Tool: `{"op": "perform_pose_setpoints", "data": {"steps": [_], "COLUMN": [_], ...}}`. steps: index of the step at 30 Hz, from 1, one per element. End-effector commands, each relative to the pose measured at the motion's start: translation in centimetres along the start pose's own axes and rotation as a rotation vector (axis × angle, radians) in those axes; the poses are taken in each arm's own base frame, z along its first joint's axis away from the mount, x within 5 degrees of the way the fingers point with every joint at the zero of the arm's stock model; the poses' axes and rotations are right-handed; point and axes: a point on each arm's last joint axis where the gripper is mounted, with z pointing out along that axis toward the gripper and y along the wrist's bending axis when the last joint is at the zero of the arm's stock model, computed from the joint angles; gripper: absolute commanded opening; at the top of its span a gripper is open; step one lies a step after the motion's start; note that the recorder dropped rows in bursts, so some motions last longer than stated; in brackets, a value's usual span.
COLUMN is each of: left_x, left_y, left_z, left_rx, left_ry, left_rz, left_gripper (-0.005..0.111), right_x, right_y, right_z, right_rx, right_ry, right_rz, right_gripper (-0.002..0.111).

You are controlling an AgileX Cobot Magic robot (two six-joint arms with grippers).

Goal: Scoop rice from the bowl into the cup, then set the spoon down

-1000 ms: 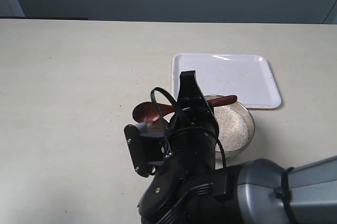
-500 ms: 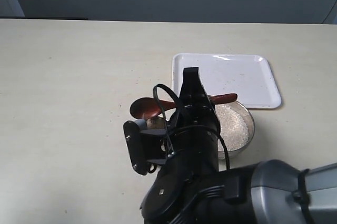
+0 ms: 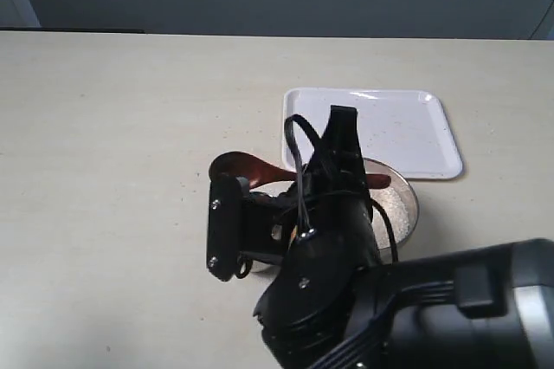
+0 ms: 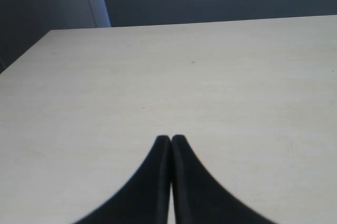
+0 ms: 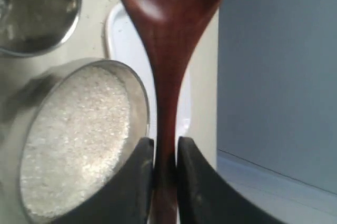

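The right end effector point(image 5: 165, 153) is clamping the spoon point(image 5: 167, 34) by its thin handle, its two dark fingers point(image 5: 138, 182) pressing in from either side. In the exterior view the spoon point(image 3: 240, 165) is lying roughly level above the worktop point(image 3: 112, 126). Its oval head is sticking out to the left of the arm, and the tip of its handle is showing over the far side of the bowl point(image 3: 414, 200). The right wrist view is showing the glossy reddish-brown head filling the upper part of the picture.

The bowl point(image 5: 141, 103) is sitting on the worktop just beside the held spoon, and the rice point(image 5: 79, 134) is filling it as a pale granular mass close to the rim. The cup point(image 5: 73, 19) is standing next to the bowl, and its inside is looking grey and grainy. In the exterior view the arm is hiding the cup. The white tray point(image 3: 407, 126) is lying just behind the bowl.

The left end effector point(image 4: 170, 141) is hanging over bare worktop, its fingers pressed together with nothing between them.
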Motion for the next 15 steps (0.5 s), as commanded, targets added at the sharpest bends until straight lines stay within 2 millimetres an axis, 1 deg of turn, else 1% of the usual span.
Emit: {"op": "perform_pose_setpoints", "data": {"steps": [1, 4, 6, 10, 15], "left_x": [-0.4, -0.4, -0.4, -0.4, -0.4], "left_y": [0.0, 0.0, 0.0, 0.0, 0.0], "left_z": [-0.1, -0.1, -0.1, -0.1, -0.1], "left_rx": [0.009, 0.009, 0.009, 0.009, 0.009], "left_ry": [-0.017, -0.017, -0.017, -0.019, -0.019], "left_rz": [0.008, 0.008, 0.008, 0.008, 0.008], "left_gripper": [0.001, 0.001, 0.001, 0.001, 0.001], "right_x": [0.5, 0.8, 1.1, 2.1, 3.9], "right_y": [-0.8, -1.1, -1.6, -3.0, -5.0], "right_z": [-0.3, -0.2, 0.0, 0.5, 1.5], "right_rx": [-0.116, -0.220, -0.249, -0.241, -0.245], "right_ry": [-0.042, -0.066, -0.067, -0.043, 0.013], "right_rz": [0.126, 0.219, 0.264, 0.330, 0.458], "right_gripper": [-0.001, -0.001, -0.001, -0.001, -0.001]}}
